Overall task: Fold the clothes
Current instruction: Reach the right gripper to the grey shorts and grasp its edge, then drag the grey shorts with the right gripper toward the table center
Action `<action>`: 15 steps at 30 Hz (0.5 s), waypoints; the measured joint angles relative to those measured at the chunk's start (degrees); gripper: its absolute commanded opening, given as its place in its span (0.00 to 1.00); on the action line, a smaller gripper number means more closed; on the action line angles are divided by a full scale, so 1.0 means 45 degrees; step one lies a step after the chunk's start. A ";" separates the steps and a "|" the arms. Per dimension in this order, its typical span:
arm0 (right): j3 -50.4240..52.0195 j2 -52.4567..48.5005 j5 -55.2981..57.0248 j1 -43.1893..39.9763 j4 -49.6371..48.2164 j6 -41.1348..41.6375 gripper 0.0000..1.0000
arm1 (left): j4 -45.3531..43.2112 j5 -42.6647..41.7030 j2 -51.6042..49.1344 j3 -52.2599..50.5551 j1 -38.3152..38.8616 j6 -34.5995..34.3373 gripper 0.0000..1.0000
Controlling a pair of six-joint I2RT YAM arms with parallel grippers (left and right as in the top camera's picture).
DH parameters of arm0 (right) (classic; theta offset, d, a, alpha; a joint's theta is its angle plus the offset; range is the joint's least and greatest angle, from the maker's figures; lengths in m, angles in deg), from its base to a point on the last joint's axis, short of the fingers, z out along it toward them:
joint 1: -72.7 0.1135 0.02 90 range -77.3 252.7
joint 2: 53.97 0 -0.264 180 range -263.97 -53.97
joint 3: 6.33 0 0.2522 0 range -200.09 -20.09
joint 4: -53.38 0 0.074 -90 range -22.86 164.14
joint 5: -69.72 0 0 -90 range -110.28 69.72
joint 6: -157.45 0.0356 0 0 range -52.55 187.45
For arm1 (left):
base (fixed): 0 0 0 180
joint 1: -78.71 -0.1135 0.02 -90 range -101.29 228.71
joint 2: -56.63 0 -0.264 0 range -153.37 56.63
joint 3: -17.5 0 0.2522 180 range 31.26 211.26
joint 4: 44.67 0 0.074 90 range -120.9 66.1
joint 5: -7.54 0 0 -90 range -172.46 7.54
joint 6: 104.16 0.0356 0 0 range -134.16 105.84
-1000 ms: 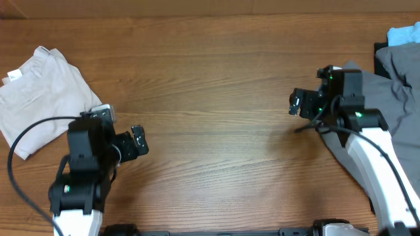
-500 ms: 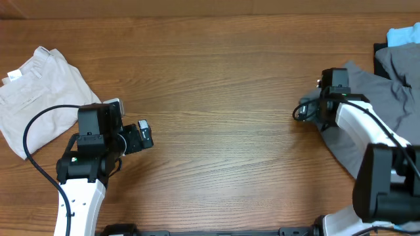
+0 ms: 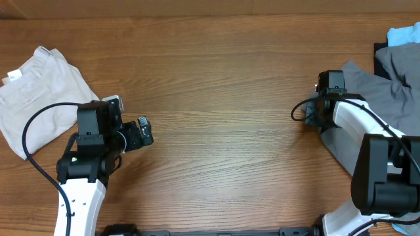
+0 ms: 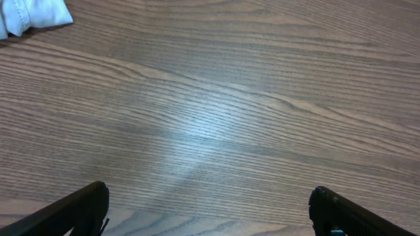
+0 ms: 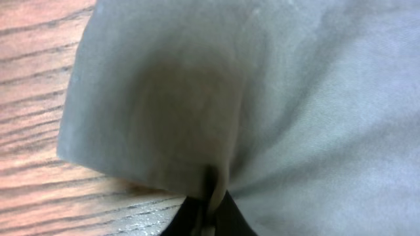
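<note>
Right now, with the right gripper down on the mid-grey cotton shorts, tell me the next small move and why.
Probably lift slightly and drag toward the middle of the wooden table. The right gripper is shut on a pinch of the mid-grey cotton shorts near their edge, and they lie bunched at the table's right side.

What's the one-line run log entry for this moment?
stage: grasp | left gripper: open, empty, over bare table | right gripper: shut, pinching edge of grey shorts | shorts: rumpled, at table's right side
</note>
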 measured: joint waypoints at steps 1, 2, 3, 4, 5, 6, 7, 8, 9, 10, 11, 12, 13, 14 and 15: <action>-0.0053 0.0000 0.0005 0.0000 0.0189 0.0000 0.04 | -0.0005 0.0000 -0.0005 0.0000 0.0000 0.0000 1.00; -0.0136 0.0000 0.0005 0.0005 0.0393 0.0010 0.04 | -0.0010 0.0000 -0.0005 0.0000 0.0000 0.0000 1.00; -0.0321 0.0000 0.0000 0.0005 0.0748 0.0005 0.04 | 0.0000 -0.0005 -0.0005 0.0000 0.0000 0.0000 1.00; -0.0641 0.0000 -0.0005 0.0005 0.1180 0.0019 0.04 | -0.0010 -0.0005 -0.0005 0.0000 0.0000 0.0000 1.00; -0.1282 0.0015 -0.0015 0.0005 0.1855 0.0015 0.04 | -0.0005 0.0000 -0.0005 0.0000 0.0000 0.0000 1.00; -0.1753 0.0063 -0.0015 0.0005 0.2225 0.0015 0.04 | -0.0019 0.0000 -0.0005 0.0000 0.0000 0.0000 1.00; -0.2584 0.0214 -0.0092 0.0000 0.2909 0.0024 0.04 | -0.0015 0.0000 -0.0005 0.0000 0.0000 0.0000 1.00; -0.3512 0.0442 -0.0272 0.0000 0.3478 0.0034 0.04 | -0.0005 -0.0005 -0.0005 0.0000 0.0000 0.0000 1.00; -0.4065 0.0627 -0.0442 0.0000 0.3789 0.0044 0.04 | -0.0010 0.0000 -0.0005 0.0000 0.0000 0.0000 1.00; -0.4896 0.0860 -0.0743 0.0019 0.4386 0.0049 0.04 | -0.0034 0.0000 -0.0005 0.0005 0.0000 0.0000 1.00; -0.5557 0.1088 -0.0981 0.0063 0.4809 0.0049 0.04 | -0.0073 -0.0005 -0.0005 0.0005 0.0000 0.0000 1.00; -0.5931 0.1277 -0.1137 0.0117 0.5076 0.0058 0.04 | -0.0126 -0.0005 -0.0005 0.0005 0.0000 0.0000 1.00; -0.6649 0.1535 -0.1409 0.0287 0.5673 0.0053 0.04 | -0.0199 -0.0005 -0.0005 0.0005 0.0000 0.0000 1.00; -0.7077 0.1681 -0.1632 0.0500 0.6101 0.0044 0.04 | -0.0262 0.0000 -0.0005 0.0005 0.0000 0.0000 1.00; -0.7359 0.1783 -0.1855 0.0767 0.6353 0.0034 0.04 | -0.0272 0.0000 -0.0005 0.0005 0.0000 0.0000 1.00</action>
